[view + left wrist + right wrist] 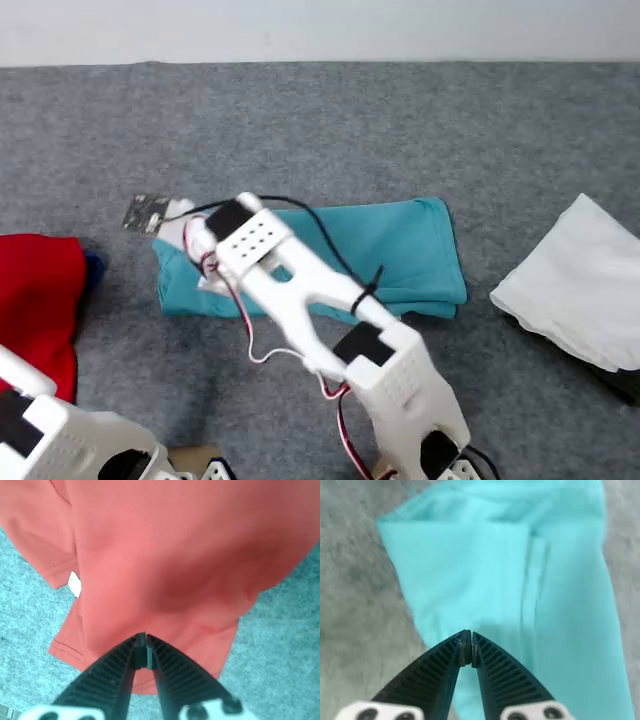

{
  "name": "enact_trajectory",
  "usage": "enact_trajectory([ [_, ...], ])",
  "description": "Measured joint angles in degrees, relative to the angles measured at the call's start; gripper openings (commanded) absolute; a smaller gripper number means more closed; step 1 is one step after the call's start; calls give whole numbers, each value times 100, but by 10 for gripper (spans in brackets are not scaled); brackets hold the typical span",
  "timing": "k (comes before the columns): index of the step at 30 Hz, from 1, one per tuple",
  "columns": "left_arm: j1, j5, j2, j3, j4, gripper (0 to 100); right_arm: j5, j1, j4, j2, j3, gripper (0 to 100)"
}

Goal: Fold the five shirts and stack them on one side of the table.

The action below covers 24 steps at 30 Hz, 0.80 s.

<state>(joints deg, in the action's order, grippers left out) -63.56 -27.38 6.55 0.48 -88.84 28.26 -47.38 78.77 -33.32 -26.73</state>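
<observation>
Grey felt worktop (350,130) seen from above, with three shirts laid apart. The teal shirt (400,250), folded into a long rectangle, lies at the centre. The red shirt (35,290) lies at the worktop's left edge, with a strip of dark blue fabric (93,268) showing at its right side. The white shirt (580,285), folded, lies at the right edge over a piece of black fabric (620,385). The right arm's wrist camera sits just beyond the teal shirt's left end.

The right arm extends from the near edge across the teal shirt to that left end. The right claw (468,647) has its tips together over the teal shirt (510,580). The left claw (145,652), tips likewise together, is over the red shirt (175,555), whose sewn-in tag (74,584) shows near one hem.
</observation>
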Motion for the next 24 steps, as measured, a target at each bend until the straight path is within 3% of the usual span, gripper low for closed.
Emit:
enact_trajectory([
  [5,0,0,0,0,0,5,0,343,791,44,0,14],
  [13,0,0,0,0,0,5,-9,1081,923,-607,0,15],
  [24,0,0,0,0,0,5,0,976,958,79,0,15],
])
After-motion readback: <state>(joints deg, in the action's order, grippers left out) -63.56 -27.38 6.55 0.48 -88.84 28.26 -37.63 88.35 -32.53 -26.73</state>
